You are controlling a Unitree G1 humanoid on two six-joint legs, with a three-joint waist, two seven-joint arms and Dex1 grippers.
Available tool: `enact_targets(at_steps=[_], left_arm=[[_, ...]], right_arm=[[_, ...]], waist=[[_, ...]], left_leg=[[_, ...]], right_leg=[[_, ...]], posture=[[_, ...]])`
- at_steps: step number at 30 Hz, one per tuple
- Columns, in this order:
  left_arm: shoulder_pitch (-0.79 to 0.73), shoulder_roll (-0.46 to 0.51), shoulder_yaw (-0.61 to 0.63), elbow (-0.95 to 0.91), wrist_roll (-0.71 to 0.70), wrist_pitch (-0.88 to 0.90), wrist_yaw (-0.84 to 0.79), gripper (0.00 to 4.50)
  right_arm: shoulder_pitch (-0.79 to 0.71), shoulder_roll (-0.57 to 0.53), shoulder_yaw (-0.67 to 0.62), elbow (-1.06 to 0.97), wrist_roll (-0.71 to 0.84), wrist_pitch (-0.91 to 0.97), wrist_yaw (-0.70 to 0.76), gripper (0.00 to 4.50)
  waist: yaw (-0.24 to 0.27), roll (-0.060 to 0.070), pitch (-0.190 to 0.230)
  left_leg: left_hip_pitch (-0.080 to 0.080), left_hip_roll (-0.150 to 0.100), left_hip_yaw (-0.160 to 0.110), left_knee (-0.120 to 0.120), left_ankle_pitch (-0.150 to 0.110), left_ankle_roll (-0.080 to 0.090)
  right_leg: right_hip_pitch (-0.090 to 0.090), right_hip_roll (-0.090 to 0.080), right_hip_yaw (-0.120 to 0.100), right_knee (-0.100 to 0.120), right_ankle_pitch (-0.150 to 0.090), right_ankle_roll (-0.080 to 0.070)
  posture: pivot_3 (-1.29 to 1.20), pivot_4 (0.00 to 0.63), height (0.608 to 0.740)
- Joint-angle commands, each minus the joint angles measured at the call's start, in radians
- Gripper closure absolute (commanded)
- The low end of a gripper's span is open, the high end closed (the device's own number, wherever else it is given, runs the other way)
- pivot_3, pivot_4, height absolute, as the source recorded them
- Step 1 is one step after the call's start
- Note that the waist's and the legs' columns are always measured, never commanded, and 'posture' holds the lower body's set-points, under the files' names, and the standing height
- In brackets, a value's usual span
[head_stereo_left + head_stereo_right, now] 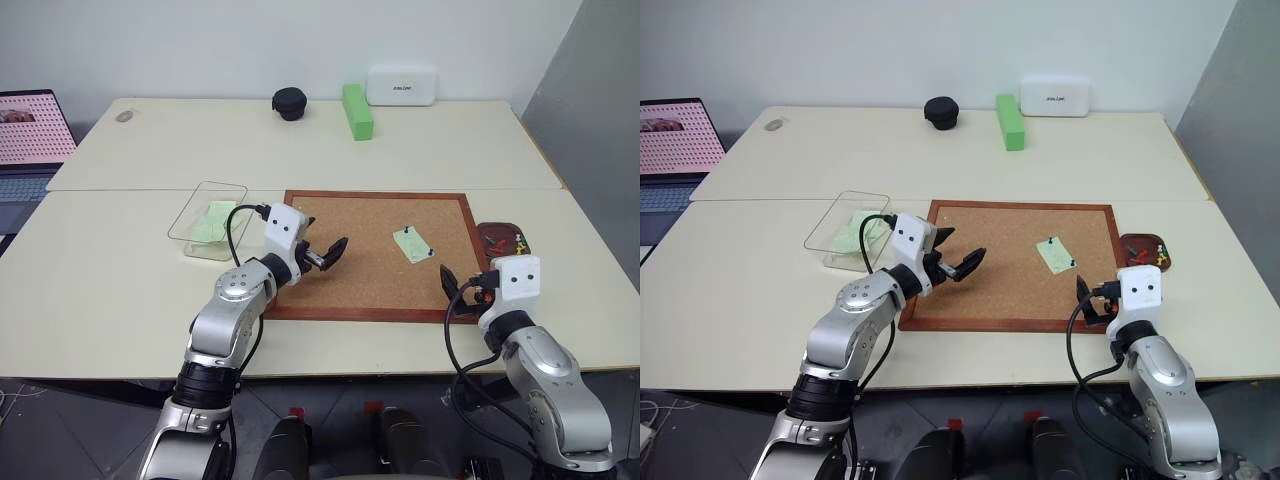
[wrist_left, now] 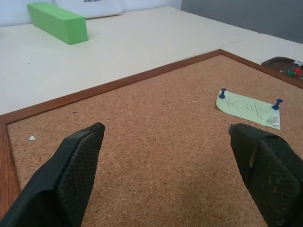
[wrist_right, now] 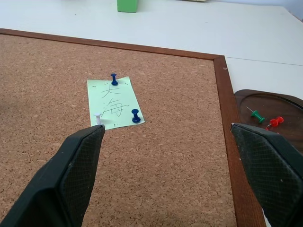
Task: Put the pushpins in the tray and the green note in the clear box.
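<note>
Note (image 3: 112,103), three pushpins (image 3: 135,115), tray (image 3: 284,106) holding several.

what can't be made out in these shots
- Tray: cut off by the right wrist view's edge and the right hand's finger, so its pins can't be counted.
- Writing on the green note: too small in the eye views.
- Clear box: contents look pale green, but the left arm's cable crosses it.

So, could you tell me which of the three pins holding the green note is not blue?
The white pushpin at one corner of the green note; the two blue pushpins hold the other spots.
</note>
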Motion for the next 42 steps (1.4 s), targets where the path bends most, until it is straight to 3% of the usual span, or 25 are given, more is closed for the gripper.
enact_targets(at_steps=[1, 6, 9, 17, 29, 38, 42], left_arm=[[-0.045, 0.007, -0.004, -0.007, -0.002, -0.028, -0.031, 0.04], [-0.074, 0.027, -0.026, 0.013, -0.027, -0.039, -0.136, 0.04], [-0.085, 0.047, -0.056, 0.028, -0.041, -0.045, -0.228, 0.45], [-0.123, 0.065, -0.096, 0.123, -0.028, -0.111, -0.364, 2.08], [-0.146, 0.030, -0.102, 0.252, 0.014, -0.223, -0.370, 4.33], [-0.122, -0.006, -0.134, 0.366, 0.062, -0.242, -0.352, 4.43], [-0.113, 0.018, -0.200, 0.453, 0.155, -0.230, -0.350, 4.43]], right_arm=[[-0.003, 0.007, -0.001, -0.025, -0.008, -0.025, -0.005, 0.00], [-0.017, -0.012, 0.018, -0.012, -0.008, -0.036, 0.030, 0.00], [-0.038, -0.035, 0.025, 0.007, 0.002, -0.037, 0.069, 0.00], [-0.148, -0.093, 0.031, 0.157, 0.032, -0.065, 0.188, 0.00], [-0.323, -0.086, 0.036, 0.401, 0.011, -0.154, 0.235, 0.00], [-0.455, -0.075, 0.057, 0.609, -0.014, -0.226, 0.256, 0.00], [-0.528, -0.059, 0.077, 0.745, -0.036, -0.271, 0.262, 0.00]], waist=[[0.000, 0.000, 0.000], [-0.001, 0.000, 0.000], [-0.001, 0.000, 0.000], [-0.002, 0.000, 0.000], [-0.001, 0.000, 0.000], [-0.003, 0.000, 0.000], [-0.003, 0.000, 0.000]], left_leg=[[0.000, 0.000, 0.000, 0.000, 0.000, 0.000], [0.000, 0.000, 0.000, 0.000, 0.000, 0.000], [0.000, 0.000, 0.000, 0.000, 0.000, 0.000], [0.000, 0.000, 0.001, 0.000, 0.000, 0.000], [0.000, 0.000, 0.001, 0.000, 0.000, 0.000], [0.001, 0.000, 0.001, 0.000, 0.000, 0.000], [0.001, 0.000, 0.001, 0.000, 0.000, 0.000]], right_leg=[[0.000, 0.000, 0.000, 0.000, 0.000, 0.000], [0.000, 0.000, 0.000, 0.000, 0.000, 0.000], [0.000, 0.000, 0.000, 0.000, 0.000, 0.000], [0.000, 0.000, 0.000, 0.000, 0.000, 0.000], [0.000, 0.000, 0.000, 0.001, 0.001, 0.001], [0.000, 0.000, 0.001, 0.001, 0.001, 0.001], [0.000, 0.000, 0.001, 0.002, 0.001, 0.001]], posture=[[0.00, 0.150, 0.740], [0.00, 0.150, 0.740], [0.00, 0.150, 0.740], [0.00, 0.150, 0.740], [0.00, 0.150, 0.740], [0.00, 0.150, 0.740], [0.00, 0.150, 0.740]])
